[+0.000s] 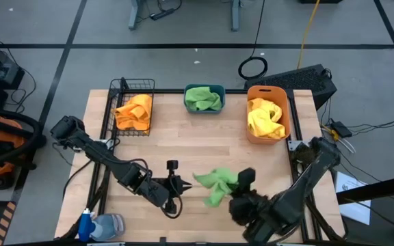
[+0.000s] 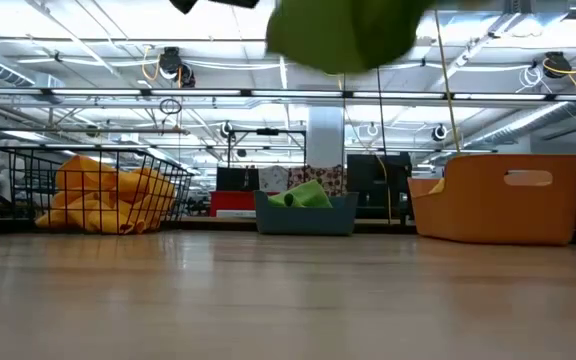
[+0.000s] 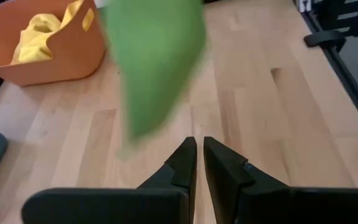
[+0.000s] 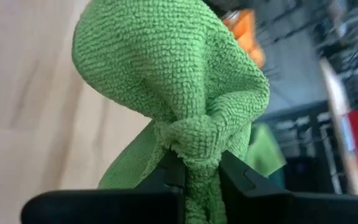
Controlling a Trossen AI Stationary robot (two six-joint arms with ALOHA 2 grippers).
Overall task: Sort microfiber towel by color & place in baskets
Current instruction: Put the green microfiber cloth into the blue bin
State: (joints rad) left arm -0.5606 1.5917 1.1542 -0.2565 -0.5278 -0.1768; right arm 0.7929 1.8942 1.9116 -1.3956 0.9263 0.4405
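Note:
A green microfiber towel (image 1: pixel 216 182) hangs in my right gripper (image 1: pixel 241 179) over the near middle of the table. In the low view the green towel (image 2: pixel 340 35) sits high above the tabletop. My left gripper (image 1: pixel 185 184) waits just left of it, shut and empty, with the green towel (image 3: pixel 154 68) in front of its fingers (image 3: pixel 199 155). Along the far edge stand the black wire basket (image 1: pixel 123 89) with an orange towel (image 1: pixel 134 111), the teal tub (image 1: pixel 220 90) with a green towel (image 1: pixel 202 99), and the orange bin (image 1: pixel 252 130) with a yellow towel (image 1: pixel 265 117). My right gripper (image 4: pixel 197 167) pinches a bunched-up fold (image 4: pixel 194 142) of the green towel between its two fingers, several layers gathered together. The towel is lifted clear of the table, and the rest of the cloth spreads out slack beyond the fingertips toward the table's left.
A spray bottle (image 1: pixel 101 225) lies at the near left corner. Bare wood (image 1: pixel 197 140) stretches between the arms and the row of baskets. The table's dark frame rail (image 1: pixel 294 147) runs beside the orange bin on the right.

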